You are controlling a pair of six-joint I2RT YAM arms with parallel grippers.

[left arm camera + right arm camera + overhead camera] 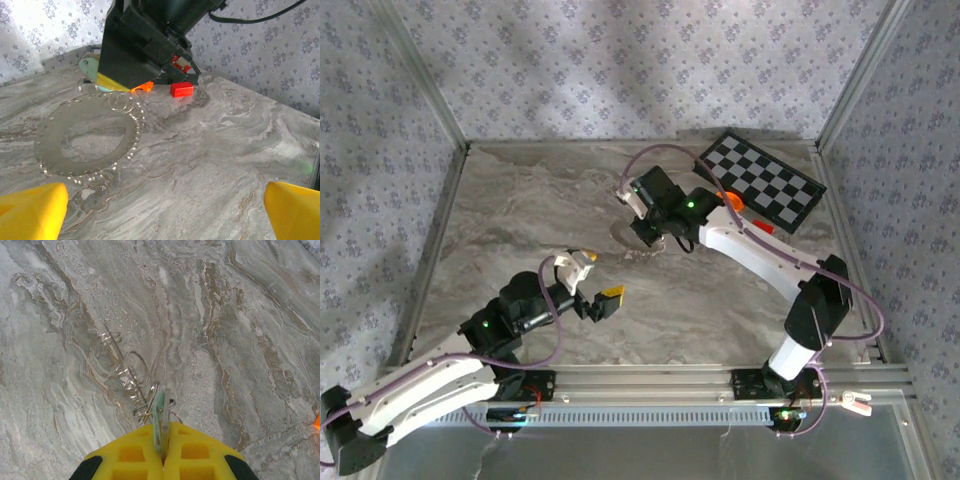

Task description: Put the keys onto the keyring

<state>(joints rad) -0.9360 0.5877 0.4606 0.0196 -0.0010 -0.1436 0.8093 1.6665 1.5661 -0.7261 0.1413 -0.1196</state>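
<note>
Two pincers: right pincer (162,432) closed tight on thin flat key (159,407), held edge-on, well above worktop (240,315). Keyring (136,369) in the air just ahead, wire loops against key; cannot tell if threaded. Ring's edge (107,337), lined with wire loops, extends beyond. Red block (181,89) beside right forearm. Nearer front, well apart, left pincer (597,279) wide open, holding nothing. Checkerboard (767,182) far right.

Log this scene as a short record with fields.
left gripper: open, holding nothing, above the table
right gripper: shut on a thin flat piece, probably a key, well above the table
keyring: wire loop hanging just ahead of the right fingertips
checkerboard: far right corner
red block: near the right forearm
</note>
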